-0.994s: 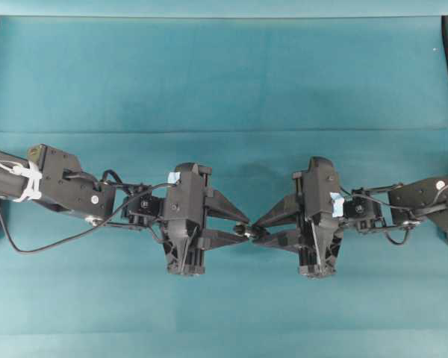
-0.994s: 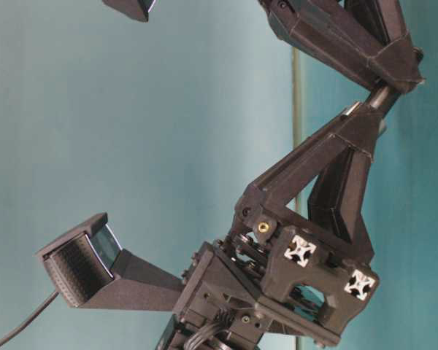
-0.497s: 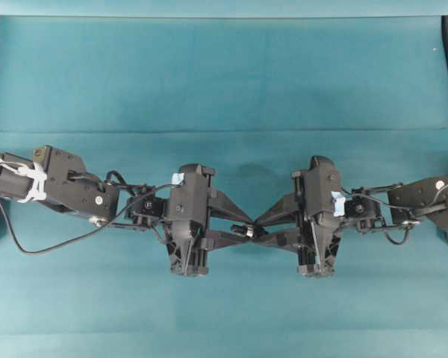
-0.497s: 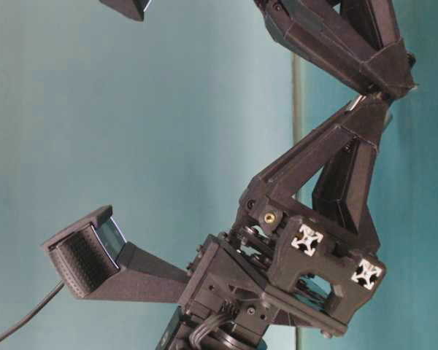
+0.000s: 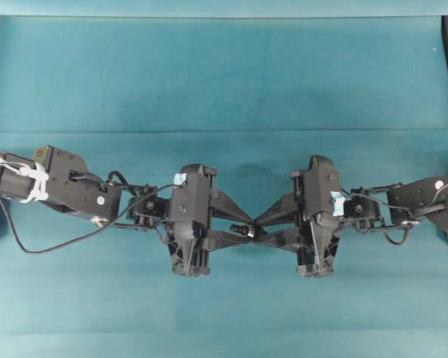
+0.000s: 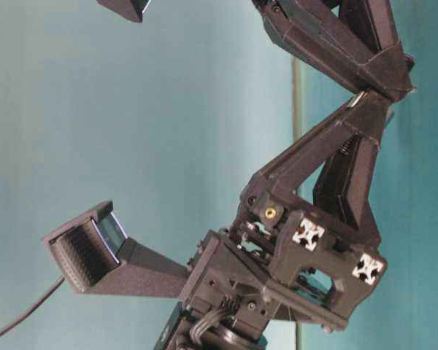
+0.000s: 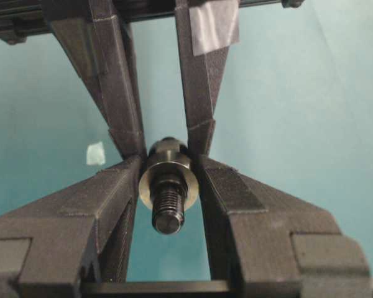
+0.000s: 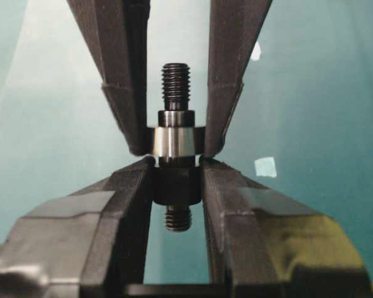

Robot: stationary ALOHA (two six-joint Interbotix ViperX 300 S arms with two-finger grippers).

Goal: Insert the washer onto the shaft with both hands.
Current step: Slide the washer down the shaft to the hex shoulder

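The washer (image 7: 168, 179) already sits around the shaft (image 8: 176, 162), so the step in hand looks like seating it fully along the rod. To do that well, I judge the two grippers should stay on one line, with the ring square to the shaft and pushed gently along it until it meets the wider collar. Any sideways drift could jam the ring on the threads or tilt it. Only once it rests firmly should the ring be let go.

In the overhead view both grippers meet tip to tip above the middle of the teal tabletop (image 5: 224, 74). The left gripper (image 5: 243, 227), on the left, is partly open and clamps the washer by its rim between its fingertips (image 7: 127, 139); the threaded end of the shaft pokes through the ring toward the left wrist camera. The right gripper (image 5: 260, 226), on the right, is nearly closed and grasps the shaft at its dark thick section, with threaded ends showing beyond both sides of its jaws. A pale tape scrap (image 8: 265, 166) lies on the tabletop below.
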